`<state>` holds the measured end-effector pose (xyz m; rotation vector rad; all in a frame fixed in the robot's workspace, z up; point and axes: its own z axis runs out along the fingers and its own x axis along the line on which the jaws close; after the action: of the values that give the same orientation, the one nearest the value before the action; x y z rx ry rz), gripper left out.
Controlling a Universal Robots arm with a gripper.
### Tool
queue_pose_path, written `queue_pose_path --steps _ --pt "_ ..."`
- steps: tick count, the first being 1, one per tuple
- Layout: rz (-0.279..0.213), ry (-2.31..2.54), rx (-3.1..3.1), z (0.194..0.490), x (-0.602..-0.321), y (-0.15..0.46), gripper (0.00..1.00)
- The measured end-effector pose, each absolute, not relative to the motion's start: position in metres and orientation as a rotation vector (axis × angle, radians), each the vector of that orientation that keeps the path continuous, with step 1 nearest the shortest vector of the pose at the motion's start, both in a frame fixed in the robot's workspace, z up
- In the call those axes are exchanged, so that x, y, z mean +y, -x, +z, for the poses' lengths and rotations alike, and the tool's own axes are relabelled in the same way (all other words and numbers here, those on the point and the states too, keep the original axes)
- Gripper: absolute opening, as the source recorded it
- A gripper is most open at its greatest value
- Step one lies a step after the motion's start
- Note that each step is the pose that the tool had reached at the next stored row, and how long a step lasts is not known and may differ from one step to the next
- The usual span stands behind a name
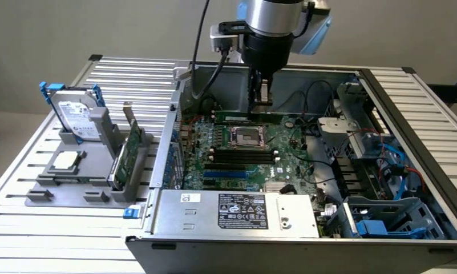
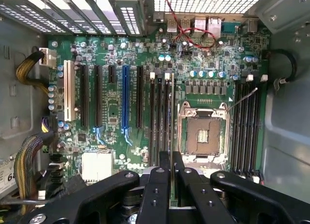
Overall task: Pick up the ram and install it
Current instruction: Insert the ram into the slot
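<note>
Reaching down into the open computer case point(image 1: 411, 188) in the exterior view, the arm's gripper point(image 1: 260, 101) hangs over the motherboard point(image 1: 289, 165), on the near side of the empty CPU socket point(image 1: 247, 136). Its fingers stand narrow, pinched on the ram point(image 1: 236, 117), which shows as a thin green strip held level in the air above the board. The stick is not yet seated in a slot. The case rests on a slatted aluminium table point(image 1: 53, 228), with the power supply point(image 1: 239, 208) along its near edge. At the exterior view's left, a grey holder point(image 1: 68, 188) carries a hard drive with blue rails point(image 1: 76, 117) standing upright and a green expansion card point(image 1: 129, 151) beside it.

In the wrist view, the two black fingers point(image 2: 157, 185) of the gripper point(image 2: 172, 158) close on the ram point(image 2: 172, 112), seen edge-on as a thin line. It runs parallel to a bank of black memory slots point(image 2: 160, 117) and lies between them and the CPU socket point(image 2: 203, 132). A second bank of memory slots point(image 2: 244, 127) sits on the socket's other side. The blue expansion slot point(image 2: 125, 103) stands further off, among black ones.
</note>
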<state>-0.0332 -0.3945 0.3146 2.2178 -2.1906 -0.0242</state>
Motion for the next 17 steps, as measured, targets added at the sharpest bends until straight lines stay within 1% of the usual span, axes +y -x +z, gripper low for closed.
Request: queue_pose_path --steps 17 --pt "-0.024 -2.214 -2.195 0.284 -0.412 0.035 0.14"
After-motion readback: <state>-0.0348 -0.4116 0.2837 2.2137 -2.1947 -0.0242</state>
